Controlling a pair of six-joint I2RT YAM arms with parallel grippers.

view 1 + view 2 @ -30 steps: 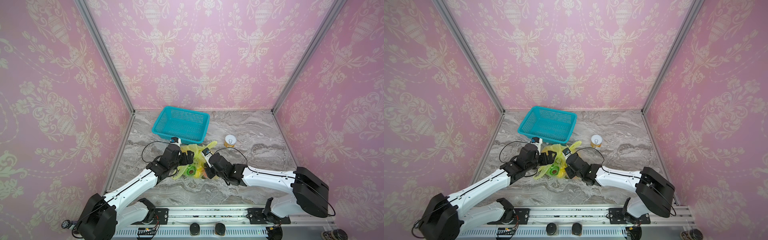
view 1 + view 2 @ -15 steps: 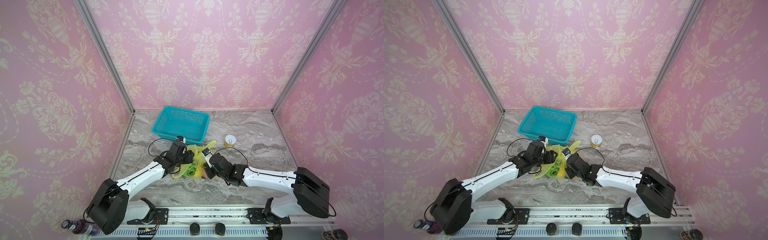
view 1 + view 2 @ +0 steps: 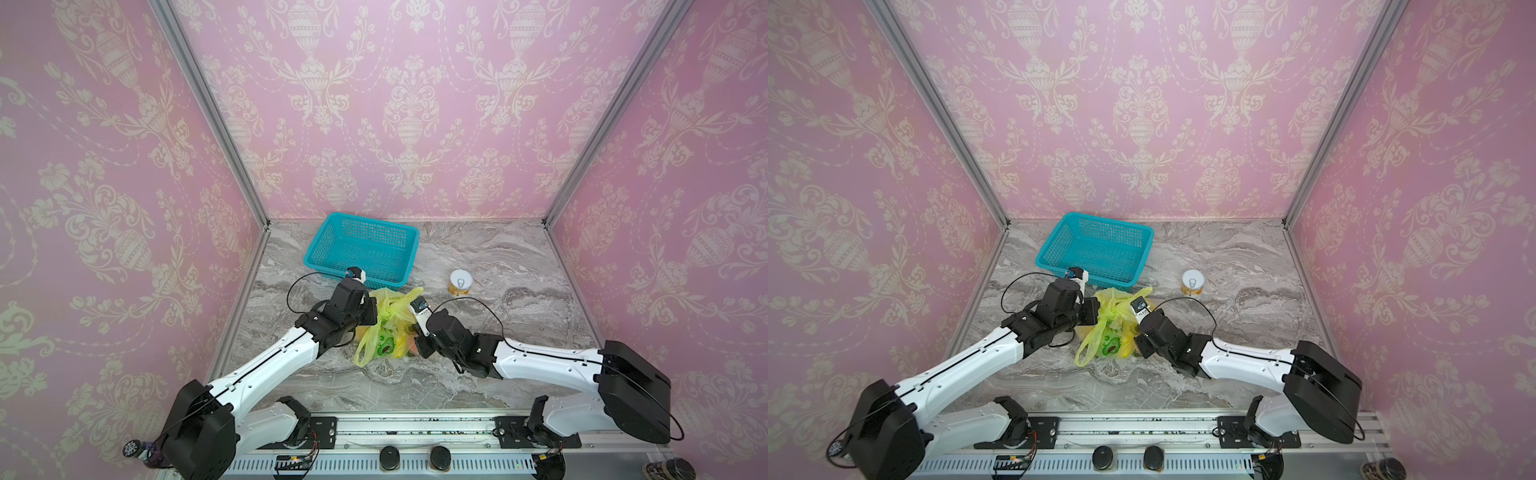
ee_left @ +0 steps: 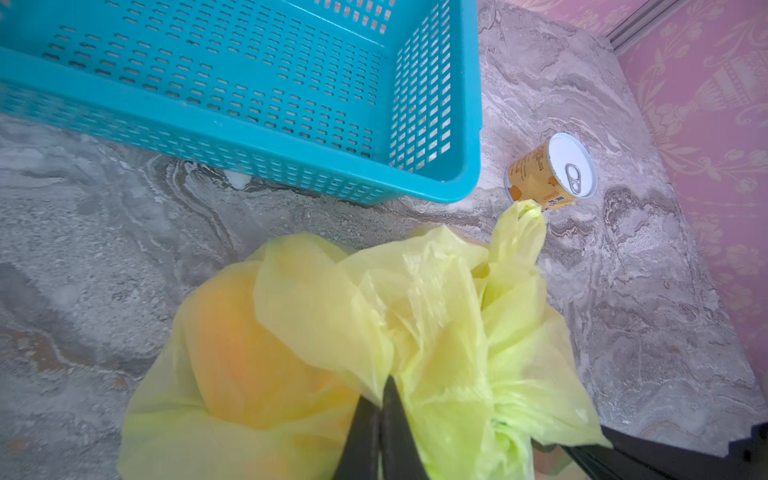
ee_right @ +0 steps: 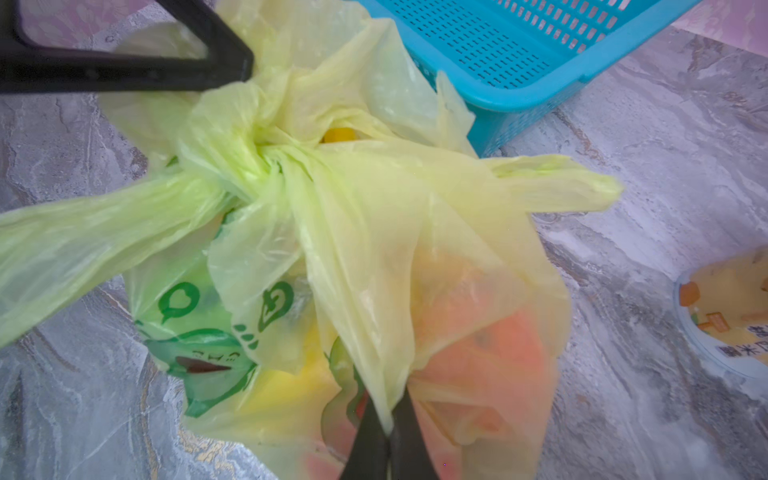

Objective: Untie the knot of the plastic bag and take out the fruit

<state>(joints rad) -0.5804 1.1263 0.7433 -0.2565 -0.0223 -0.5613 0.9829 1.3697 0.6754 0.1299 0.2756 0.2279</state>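
Note:
The plastic bag (image 3: 386,328) lies on the marble top between both arms, pale yellow with green avocado prints (image 5: 199,357). Its knot (image 5: 253,166) sits on top, strap ends sticking out to both sides. My left gripper (image 4: 382,399) is shut on a fold of the bag beside the knot. My right gripper (image 5: 390,419) is shut on a fold on the opposite side. Fruit shows through the film: an orange piece (image 4: 241,332), a pink-red one (image 5: 498,353) and a yellow one (image 5: 291,390). In both top views the grippers flank the bag (image 3: 1113,328).
A teal perforated basket (image 3: 322,241) stands just behind the bag, its front rim (image 4: 249,139) close to it. A small white-and-yellow can (image 3: 461,282) stands to the right of the basket. Pink walls close in the left, right and back.
My left gripper has moved in to the bag and gone from open to shut on a fold near the knot. The right arm has shifted slightly to the right.

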